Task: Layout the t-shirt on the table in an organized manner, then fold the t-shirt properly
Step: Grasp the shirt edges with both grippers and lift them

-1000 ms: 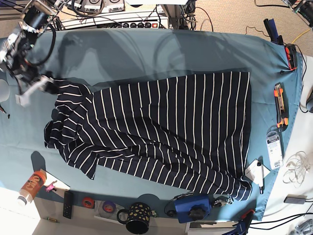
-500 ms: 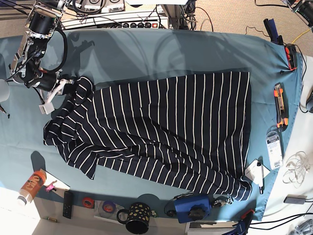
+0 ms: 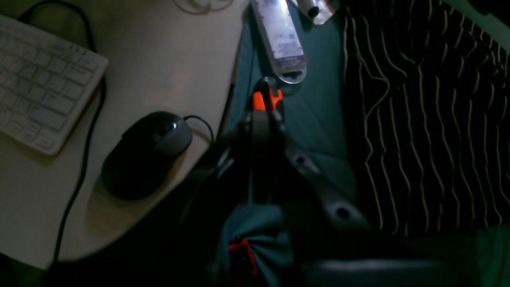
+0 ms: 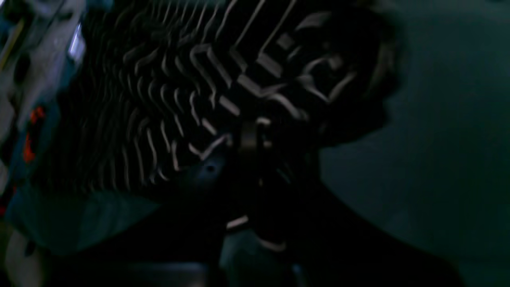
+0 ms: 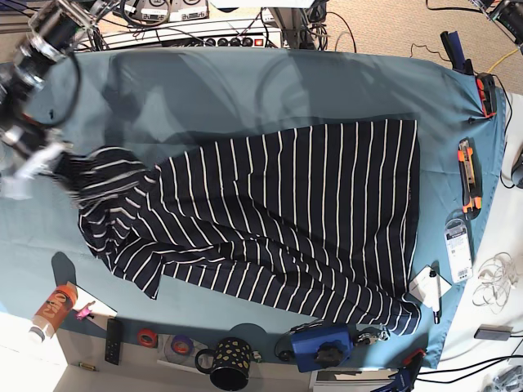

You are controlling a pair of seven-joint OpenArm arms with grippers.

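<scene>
Right pincer (image 5: 51, 159) clenched on the bunched far-left corner of the t-shirt (image 5: 278, 220), seemingly to draw that crumpled end flat across the teal surface (image 5: 229, 90), left pincer (image 3: 265, 115) shut and empty beside the shirt's opposite edge, near an orange cutter (image 5: 467, 175).

Base overhead; wrist views close, sharing t-shirt (image 5: 278, 220).

The right arm (image 5: 37, 73) reaches down from the far corner, bent at the wrist. Its right gripper (image 5: 51, 159) has its jaws pinched tight on the t-shirt (image 5: 286, 220). The left gripper (image 3: 265, 101) points downward with its jaws closed on nothing.
</scene>
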